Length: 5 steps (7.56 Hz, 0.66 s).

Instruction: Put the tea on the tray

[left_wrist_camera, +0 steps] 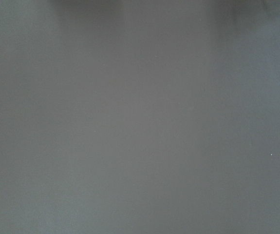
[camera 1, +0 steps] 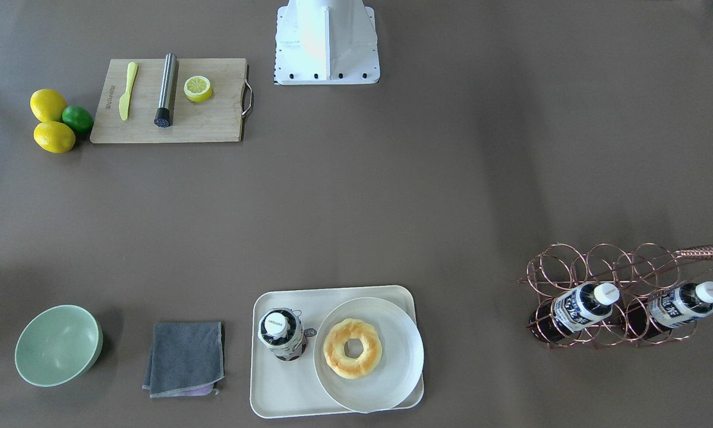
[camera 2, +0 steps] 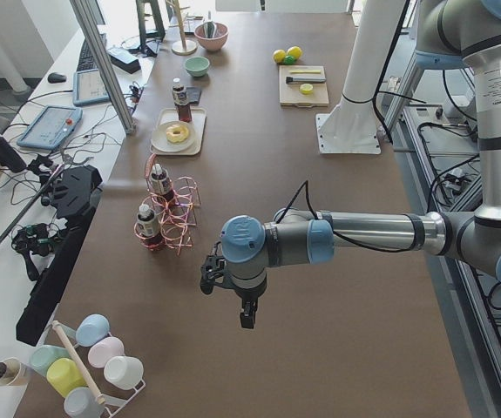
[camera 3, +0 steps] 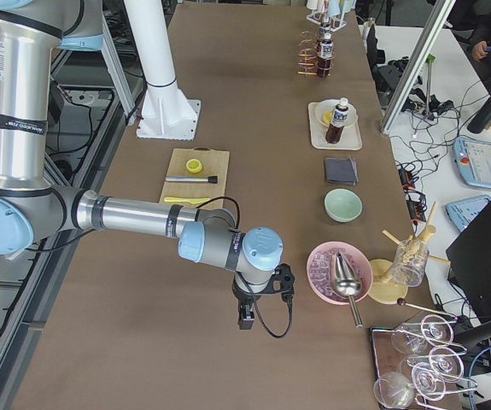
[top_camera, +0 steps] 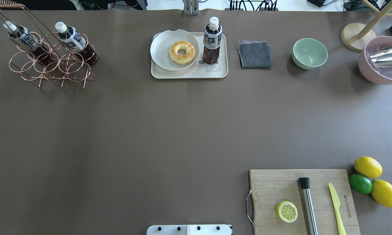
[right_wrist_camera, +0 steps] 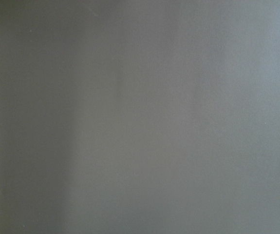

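The table [top_camera: 183, 130] lay open across its wide middle. On the tray [top_camera: 189, 74], the plate [top_camera: 160, 49] crowded the tea [top_camera: 212, 39], perhaps touching it; the side toward the cloth [top_camera: 254, 54] stood free.

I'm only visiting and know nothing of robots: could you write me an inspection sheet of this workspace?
Surface: brown table, no spills seen.
Job's things: tea stands upright on the tray, beside the plate with a doughnut; two alike bottles lean in the wire rack.
Clutter: grey cloth, green bowl, cutting board with lemon half and knife.
Grippers: left gripper and right gripper hang above the table's ends; open or shut, cannot tell.
Cables: black cable loops by the right wrist.
Surroundings: pink bowl of ice, glasses nearby.
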Available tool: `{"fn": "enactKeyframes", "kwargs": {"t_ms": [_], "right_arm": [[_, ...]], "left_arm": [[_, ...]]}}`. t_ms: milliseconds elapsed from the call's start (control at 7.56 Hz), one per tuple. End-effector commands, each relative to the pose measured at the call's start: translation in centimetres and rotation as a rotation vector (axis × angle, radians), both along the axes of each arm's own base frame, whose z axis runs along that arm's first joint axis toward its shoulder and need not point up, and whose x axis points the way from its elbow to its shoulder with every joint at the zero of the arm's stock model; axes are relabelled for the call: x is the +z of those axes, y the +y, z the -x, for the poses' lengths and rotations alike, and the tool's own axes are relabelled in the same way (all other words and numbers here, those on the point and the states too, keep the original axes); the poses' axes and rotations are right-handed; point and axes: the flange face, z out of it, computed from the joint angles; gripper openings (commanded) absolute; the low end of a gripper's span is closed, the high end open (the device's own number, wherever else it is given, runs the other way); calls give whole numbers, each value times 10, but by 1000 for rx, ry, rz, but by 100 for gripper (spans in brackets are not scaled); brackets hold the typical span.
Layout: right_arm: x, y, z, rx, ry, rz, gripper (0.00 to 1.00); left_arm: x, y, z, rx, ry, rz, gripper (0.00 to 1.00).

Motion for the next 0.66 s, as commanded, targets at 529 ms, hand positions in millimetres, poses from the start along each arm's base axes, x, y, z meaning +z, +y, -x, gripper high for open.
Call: {"fn": "enactKeyframes", "kwargs": {"t_ms": [529], "right_arm": [[-2, -3, 1, 4, -12, -5, 100]], "left_arm": [[1, 1, 5, -12, 1, 0, 99]]}}
